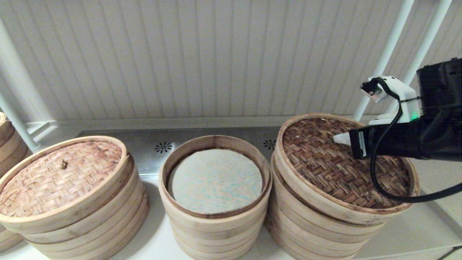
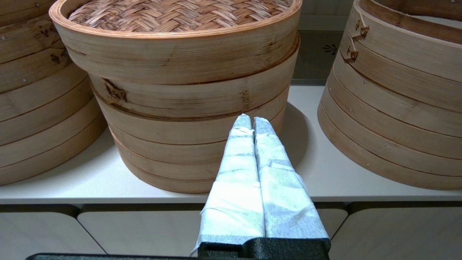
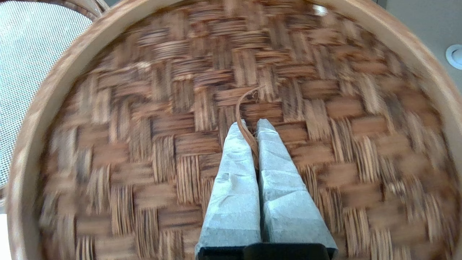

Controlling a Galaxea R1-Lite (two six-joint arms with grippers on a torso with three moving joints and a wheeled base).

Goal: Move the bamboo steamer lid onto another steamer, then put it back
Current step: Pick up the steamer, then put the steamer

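A white surface [image 1: 415,224] carries at least four stacks of bamboo steamers in a row, with a ribbed pale wall behind them. Toward the right edge stands the stack [image 1: 317,224] that bears the bamboo steamer lid [image 1: 343,169], its dark herringbone weave framed by a pale rim band; the lid sits slightly askew on the top ring. In the middle of the surface, just beside that stack, is another steamer [image 1: 214,216], uncovered, its top ring reddish-brown inside and a grey-green cloth liner [image 1: 215,180] lying flat in it. Toward the left edge stands a third stack [image 1: 83,216] closed by a lighter tan woven lid [image 1: 59,177] with a small knot.

The right arm reaches in from the right edge over the dark lid. Its right pincer [image 3: 251,124] is pressed together over the centre of the weave, with the lid's thin brown loop handle [image 3: 245,115] caught between the taped tips.

The left pincer [image 2: 251,121] is closed on nothing and hangs low by the front edge of the surface, pointing at the side of the tan-lidded stack.
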